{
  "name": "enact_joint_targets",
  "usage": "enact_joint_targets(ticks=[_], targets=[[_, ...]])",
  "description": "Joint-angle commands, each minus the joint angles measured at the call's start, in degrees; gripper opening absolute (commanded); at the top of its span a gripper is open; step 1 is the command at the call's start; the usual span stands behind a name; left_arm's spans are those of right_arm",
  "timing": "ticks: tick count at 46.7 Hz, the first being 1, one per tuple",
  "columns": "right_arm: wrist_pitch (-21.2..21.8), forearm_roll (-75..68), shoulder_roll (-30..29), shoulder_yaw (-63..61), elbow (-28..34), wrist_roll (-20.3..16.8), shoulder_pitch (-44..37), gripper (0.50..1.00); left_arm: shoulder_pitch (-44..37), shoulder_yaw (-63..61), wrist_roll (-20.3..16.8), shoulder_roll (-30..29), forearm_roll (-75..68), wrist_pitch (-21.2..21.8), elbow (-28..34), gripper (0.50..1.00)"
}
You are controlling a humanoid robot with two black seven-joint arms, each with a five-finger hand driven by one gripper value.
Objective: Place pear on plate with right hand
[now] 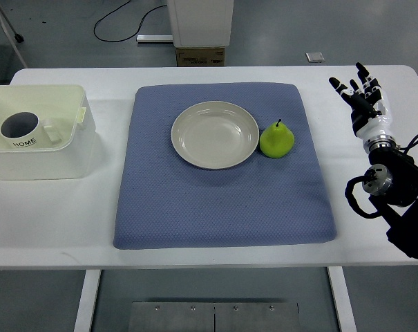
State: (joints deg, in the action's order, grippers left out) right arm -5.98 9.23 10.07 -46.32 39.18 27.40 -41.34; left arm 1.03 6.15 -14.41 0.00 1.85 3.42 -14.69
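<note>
Nearest on the white surface (pixel 50 221) lies the blue mat (pixel 222 200). On it the green pear (pixel 277 140) stands upright, just beside the empty plate (pixel 215 134) on its right. Farther off to the right, the right hand (pixel 363 97) hovers well apart from the pear, fingers (pixel 347 90) spread and empty. The rounded pear will probably roll or tip if the fingers close off-centre.

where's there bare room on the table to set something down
Free: the blue mat below the plate and pear, and the white table in front of the bin. Crowded: the mat's back part, toward the right, where the pear sits beside the plate's right rim. The right hand hovers at the far right edge.
</note>
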Motion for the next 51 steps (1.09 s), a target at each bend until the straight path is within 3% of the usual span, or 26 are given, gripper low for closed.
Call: enact_joint_targets(ticks=[1, 51], targets=[[0.0, 0.0, -0.05, 0.09, 0.11, 0.02, -0.06, 1.0, -0.15, 0.0, 0.0, 0.0, 0.0, 0.0, 0.02, 1.0], [0.97, 0.09, -0.14, 0.53, -1.29, -0.07, -2.87, 1.0, -0.15, 0.0, 0.0, 0.0, 0.0, 0.0, 0.02, 1.0]])
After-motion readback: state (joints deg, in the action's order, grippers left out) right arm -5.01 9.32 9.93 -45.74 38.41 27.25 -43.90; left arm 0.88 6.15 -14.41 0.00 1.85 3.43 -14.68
